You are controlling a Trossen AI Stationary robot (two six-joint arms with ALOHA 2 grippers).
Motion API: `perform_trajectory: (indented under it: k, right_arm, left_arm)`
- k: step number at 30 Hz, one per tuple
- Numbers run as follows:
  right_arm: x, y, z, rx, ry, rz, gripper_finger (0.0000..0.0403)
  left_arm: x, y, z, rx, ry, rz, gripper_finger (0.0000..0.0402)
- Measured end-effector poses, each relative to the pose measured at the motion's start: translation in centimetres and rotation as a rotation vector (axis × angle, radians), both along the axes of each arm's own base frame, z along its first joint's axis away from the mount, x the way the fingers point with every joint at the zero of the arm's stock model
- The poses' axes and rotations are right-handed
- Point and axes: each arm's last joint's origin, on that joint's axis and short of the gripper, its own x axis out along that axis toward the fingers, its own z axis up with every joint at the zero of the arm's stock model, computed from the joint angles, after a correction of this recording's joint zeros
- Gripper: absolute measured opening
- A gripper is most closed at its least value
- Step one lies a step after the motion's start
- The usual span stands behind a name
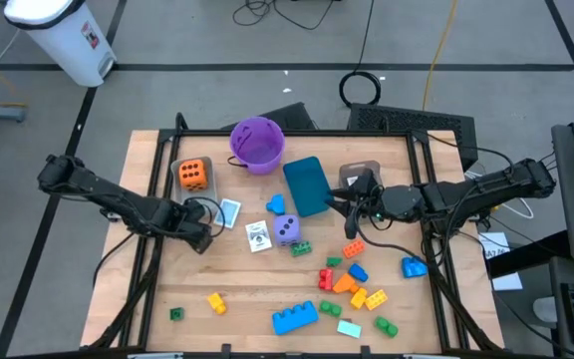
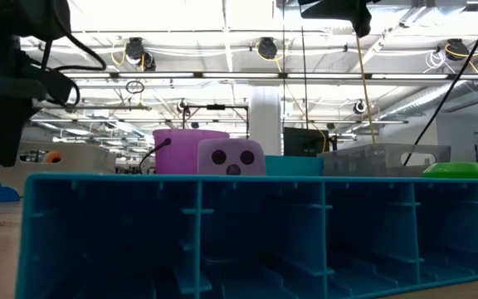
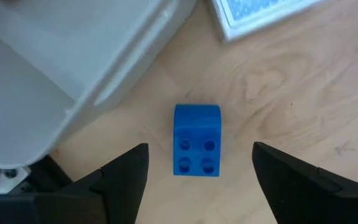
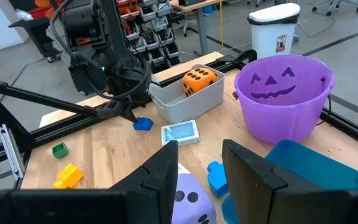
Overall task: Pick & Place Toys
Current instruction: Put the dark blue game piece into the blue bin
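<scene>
The left gripper (image 3: 197,177) hangs with its fingers spread wide, empty, over a small blue brick (image 3: 196,140) with four studs on top, lying flat on the table (image 1: 237,289) just beside the grey bin (image 1: 179,182). The right gripper (image 4: 201,165), fingers parted narrowly and holding nothing, is near the teal bin (image 1: 307,185).

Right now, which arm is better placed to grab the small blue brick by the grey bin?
Left. Its gripper hangs open directly over the blue brick, fingers either side. The right gripper is across the table.
</scene>
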Motion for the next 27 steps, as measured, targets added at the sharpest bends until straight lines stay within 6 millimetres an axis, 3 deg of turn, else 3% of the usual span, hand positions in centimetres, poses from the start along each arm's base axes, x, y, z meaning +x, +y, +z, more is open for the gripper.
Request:
perform_trajectory:
  k: [27]
  right_arm:
    - [0.0, 0.0, 0.0, 0.025, -0.007, -0.004, 0.0118]
  left_arm:
    - [-0.8, 0.0, -3.8, -0.098, -0.03, 0.094, 0.0294]
